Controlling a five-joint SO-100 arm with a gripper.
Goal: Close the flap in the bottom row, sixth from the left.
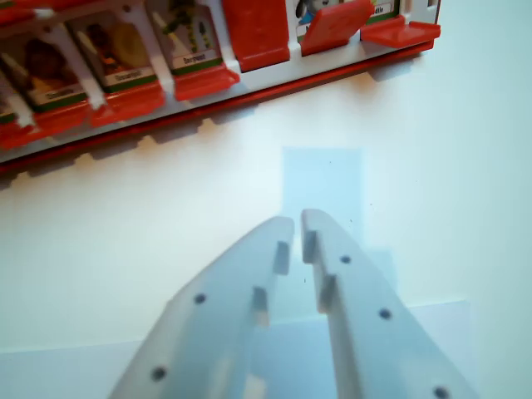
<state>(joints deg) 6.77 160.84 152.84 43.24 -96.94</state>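
A red-framed flap board (249, 98) with white dividers runs across the top of the wrist view. On the left, several red flaps (125, 104) lie flat and their picture cards (125, 50) show. One flap (258, 29) stands up and covers its card. To its right, a flap (332, 25) is tilted partway, and a last one (399, 33) lies flat. My pale grey gripper (296, 226) is at the bottom centre, shut with only a thin slit between the fingers and nothing held. It is well short of the board and points towards the raised flaps.
A pale blue rectangular patch (322, 179) lies on the white table (465, 166) just ahead of the fingertips. A lighter sheet edge (66, 353) crosses the bottom of the view. The board's right end (428, 37) is in sight.
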